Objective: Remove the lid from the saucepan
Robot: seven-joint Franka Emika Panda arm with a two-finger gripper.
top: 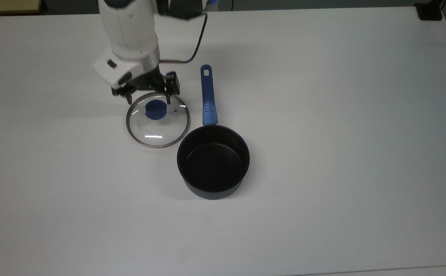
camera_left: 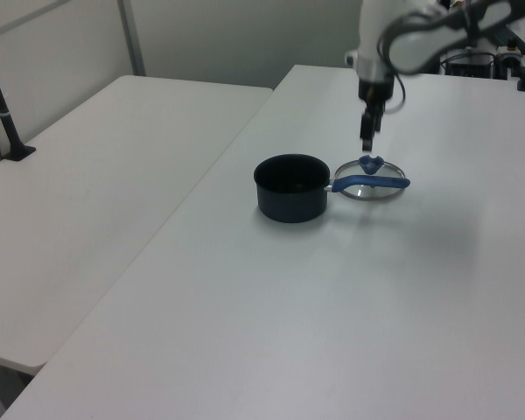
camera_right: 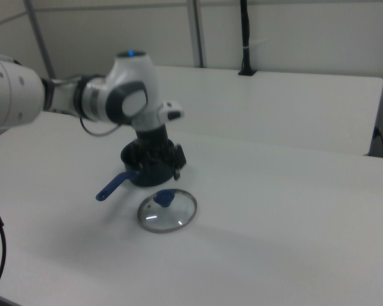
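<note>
One lid (top: 157, 124) lies flat on the white worktop (top: 322, 115) in the top view, directly below the gripper (top: 146, 93) and toward the bottom of the frame from it. The gripper's two fingers are spread wide apart and hold nothing; the blue knob (top: 156, 110) sits free just beneath them. The saucepan (top: 213, 161) stands uncovered, to the gripper's right and further down in the top view, its rim nearly touching the lid's steel edge. Its blue handle (top: 207, 95) runs up the frame just to the right of the gripper.

In the left view the gripper (camera_left: 367, 140) hangs clear above the knob (camera_left: 370, 163), with open air between them. The lid (camera_left: 368, 185) rests on the worktop under it, partly behind the handle (camera_left: 372, 183), and the saucepan (camera_left: 291, 186) is down and to the left view's left of the gripper.

In the right view the gripper (camera_right: 158, 171) is above and just behind the lid (camera_right: 168, 211), which lies flat toward the camera. The saucepan (camera_right: 138, 167) is largely hidden behind the gripper, its handle (camera_right: 113, 185) reaching out to the right view's left.

Judged from this, the lid is off and set down, so the task looks essentially complete and the step in hand is the release. Any next move should only need a straight rise clear of the knob, without brushing the handle alongside
</note>
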